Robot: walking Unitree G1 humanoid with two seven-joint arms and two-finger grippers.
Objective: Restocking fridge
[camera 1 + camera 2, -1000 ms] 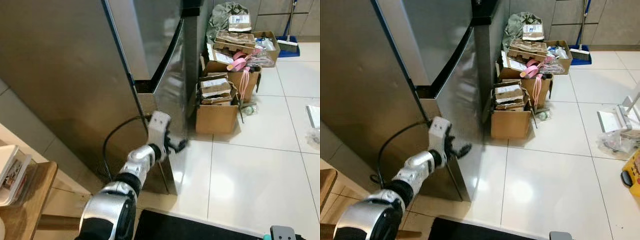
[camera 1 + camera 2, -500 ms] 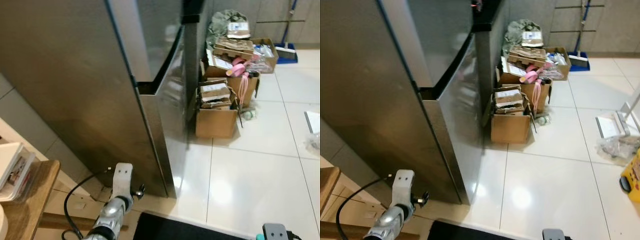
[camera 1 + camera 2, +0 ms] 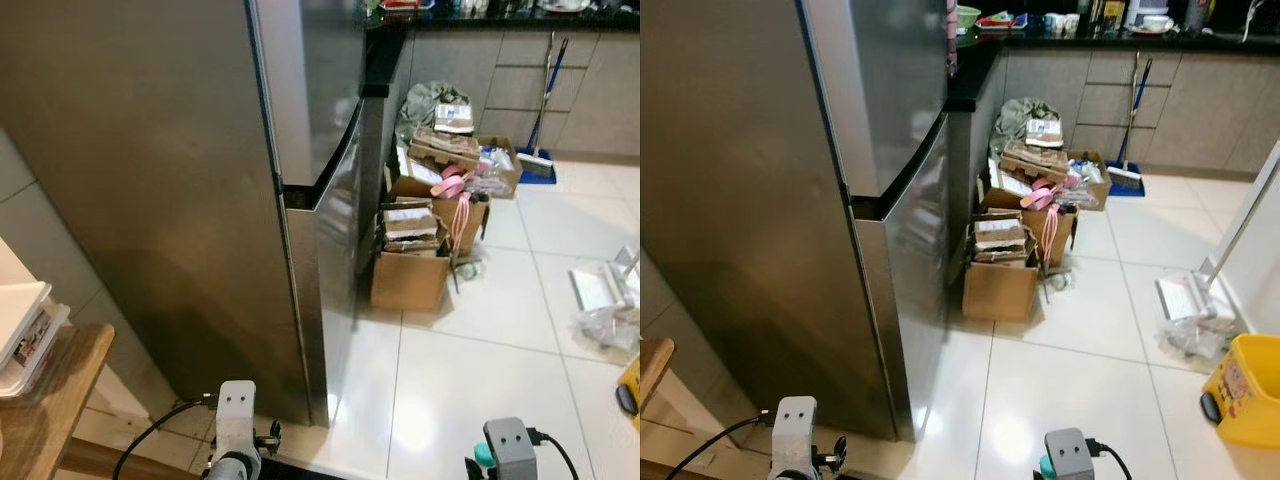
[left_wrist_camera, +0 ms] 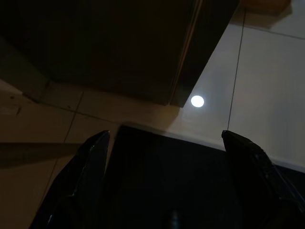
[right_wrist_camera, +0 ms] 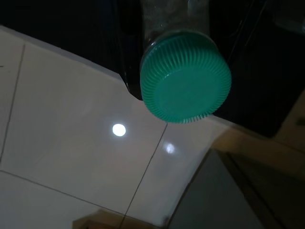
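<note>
- The left arm hangs low at the robot's side, its white wrist block (image 3: 236,408) showing at the bottom edge of the head views with a black cable looping from it.
- The left gripper (image 4: 167,157) points down toward the floor; its two black fingers (image 4: 83,167) stand wide apart with nothing between them.
- The right arm is also low, its grey wrist block (image 3: 510,445) at the bottom edge of the head views with a cable trailing from it.
- The right gripper (image 5: 183,28) is clamped on a bottle with a green ribbed cap (image 5: 186,82); its fingers are mostly dark and hard to make out.
</note>
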